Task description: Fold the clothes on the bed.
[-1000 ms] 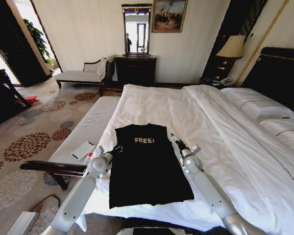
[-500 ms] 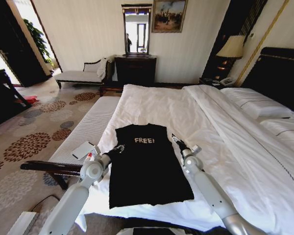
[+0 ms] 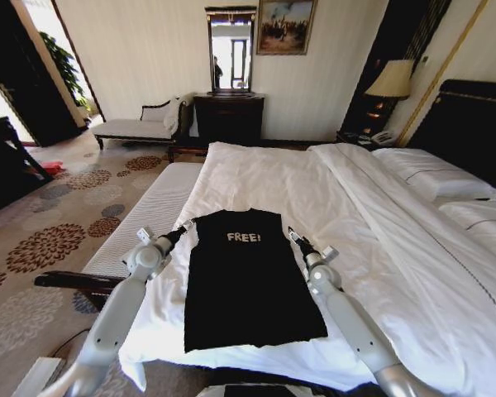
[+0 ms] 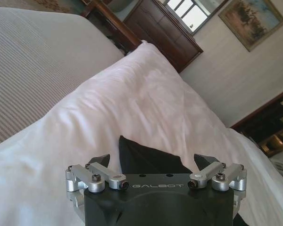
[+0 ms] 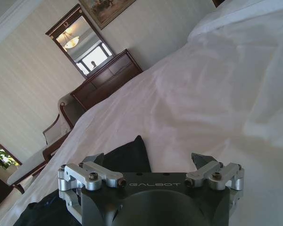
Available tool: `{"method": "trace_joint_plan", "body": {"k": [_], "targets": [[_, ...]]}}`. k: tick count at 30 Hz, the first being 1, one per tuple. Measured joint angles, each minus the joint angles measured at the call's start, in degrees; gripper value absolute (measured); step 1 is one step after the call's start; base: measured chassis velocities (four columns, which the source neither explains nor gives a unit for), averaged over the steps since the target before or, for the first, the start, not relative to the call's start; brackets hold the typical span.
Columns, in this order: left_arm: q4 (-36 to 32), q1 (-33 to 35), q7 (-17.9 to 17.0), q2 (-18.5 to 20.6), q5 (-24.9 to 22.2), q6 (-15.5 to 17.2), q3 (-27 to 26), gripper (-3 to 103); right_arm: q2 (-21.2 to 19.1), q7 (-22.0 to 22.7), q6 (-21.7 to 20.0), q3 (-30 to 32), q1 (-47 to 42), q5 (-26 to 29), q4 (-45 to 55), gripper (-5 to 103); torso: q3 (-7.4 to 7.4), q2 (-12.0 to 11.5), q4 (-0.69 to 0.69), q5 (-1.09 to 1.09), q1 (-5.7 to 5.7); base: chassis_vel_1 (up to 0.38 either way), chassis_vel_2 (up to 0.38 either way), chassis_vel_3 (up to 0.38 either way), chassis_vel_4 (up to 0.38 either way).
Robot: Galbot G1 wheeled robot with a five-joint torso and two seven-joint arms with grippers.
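Here the "FREE!" T-shirt (image 3: pixel 248 281) lies between spread-jawed "GALBOT" left gripper (image 3: pixel 183 232) and right gripper (image 3: pixel 292 235).

2 silver arms reach forward: left black gripper (image 3: pixel 179 234) and right black gripper (image 3: pixel 293 235), both with fingers spread.

A black short-sleeved cotton T-shirt (image 3: pixel 248 281) lay flat and face up on the near part of a very large bed with white sheets, duvet and pillows (image 3: pixel 380 240), its small white "FREE!" lettering toward the far end and its hem toward the bed's near edge. Its sleeves seemed already tucked in, leaving a narrow, roughly rectangular shape. The bed's tall dark wooden headboard (image 3: pixel 471 132) stood at the right, behind the pillows.
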Motion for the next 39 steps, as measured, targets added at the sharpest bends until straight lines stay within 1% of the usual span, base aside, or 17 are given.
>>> {"method": "trace_joint_plan", "body": {"k": [1,2,5,7,8,11,12,14,16,17,21,30,31,32,35,39], "targets": [[2.96,-1.7,0.33,-0.63,0.35,-0.06,0.41,100,0.01,0.01,-0.01,0.0,-0.06,0.0,0.05,100,0.0,0.0,0.0,0.0,0.0,0.0,0.0,0.0,0.0],[2.96,-1.7,0.33,-0.63,0.35,-0.06,0.41,100,0.01,0.01,-0.01,0.0,-0.06,0.0,0.05,100,0.0,0.0,0.0,0.0,0.0,0.0,0.0,0.0,0.0],[11.26,-5.96,1.87,-2.81,1.62,-0.15,1.84,100,-0.04,0.01,-0.03,0.03,-0.25,0.03,0.19,100,0.0,0.0,0.0,0.0,0.01,0.0,0.0,0.0,0.0],[15.13,-7.8,3.08,-4.27,2.91,-0.12,2.75,100,-0.13,0.01,-0.05,0.04,-0.31,0.05,0.22,100,0.01,0.0,0.02,0.0,0.01,0.0,0.0,0.0,0.0],[15.13,-7.8,3.08,-4.27,2.91,-0.12,2.75,100,-0.13,0.01,-0.05,0.04,-0.31,0.05,0.22,100,0.01,0.0,0.02,0.0,0.01,0.0,0.0,0.0,0.0],[20.01,-10.31,5.3,-7.02,5.62,-0.43,3.4,100,-0.32,0.02,-0.08,-0.14,-0.24,0.1,0.22,100,0.0,0.0,0.0,-0.01,0.0,0.0,0.0,0.0,0.0],[20.01,-10.31,5.3,-7.02,5.62,-0.43,3.4,100,-0.32,0.02,-0.08,-0.14,-0.24,0.1,0.22,100,0.0,0.0,0.0,-0.01,0.0,0.0,0.0,0.0,0.0],[22.23,-11.52,6.47,-8.31,7.05,-0.94,3.35,100,-0.41,0.03,-0.1,-0.68,0.19,0.23,0.16,100,0.0,0.0,-0.01,0.0,0.0,0.0,0.0,0.0,0.0],[24.06,-12.4,7.44,-9.1,8.52,-1.42,3.11,100,-0.42,0.03,-0.15,-1.31,0.74,0.42,-0.04,100,0.0,0.0,0.01,0.0,0.01,0.0,0.0,0.0,0.0],[24.06,-12.4,7.44,-9.1,8.52,-1.42,3.11,100,-0.42,0.03,-0.15,-1.31,0.74,0.42,-0.04,100,0.0,0.0,0.01,0.0,0.01,0.0,0.0,0.0,0.0],[27.99,-14.24,8.71,-10.05,11.65,-2.41,2.56,100,-0.15,0.04,-0.27,-2.6,1.85,0.6,-0.41,100,0.0,0.0,0.01,-0.01,0.0,0.0,0.0,0.0,0.0],[31.42,-15.83,9.43,-8.88,14.63,-3.37,2.78,100,0.91,0.04,-0.35,-5.19,4.4,0.8,-1.52,100,0.0,0.0,0.02,-0.01,0.01,0.0,0.0,0.0,0.0],[31.75,-15.92,9.49,-8.69,14.95,-3.55,2.78,102,1.01,0.04,-0.35,-5.48,4.65,0.86,-1.6,100,0.0,0.0,0.02,-0.02,0.01,0.0,0.0,0.0,0.0],[32.01,-16.01,9.58,-8.53,15.19,-3.71,2.78,100,1.12,0.04,-0.35,-5.82,4.94,0.95,-1.66,100,-0.01,0.0,0.02,-0.01,0.0,0.0,0.0,0.0,0.0],[32.44,-16.2,9.91,-8.36,15.49,-4.01,2.8,98,1.23,0.04,-0.35,-6.23,5.26,1.03,-1.7,100,0.0,0.0,0.02,-0.01,0.0,0.0,0.0,0.0,0.0],[32.59,-16.52,10.12,-8.55,15.61,-4.14,3.14,98,1.22,0.08,-0.35,-6.39,5.32,1.07,-1.62,100,0.0,0.0,0.02,-0.01,0.01,0.0,0.0,0.0,0.0]]}}
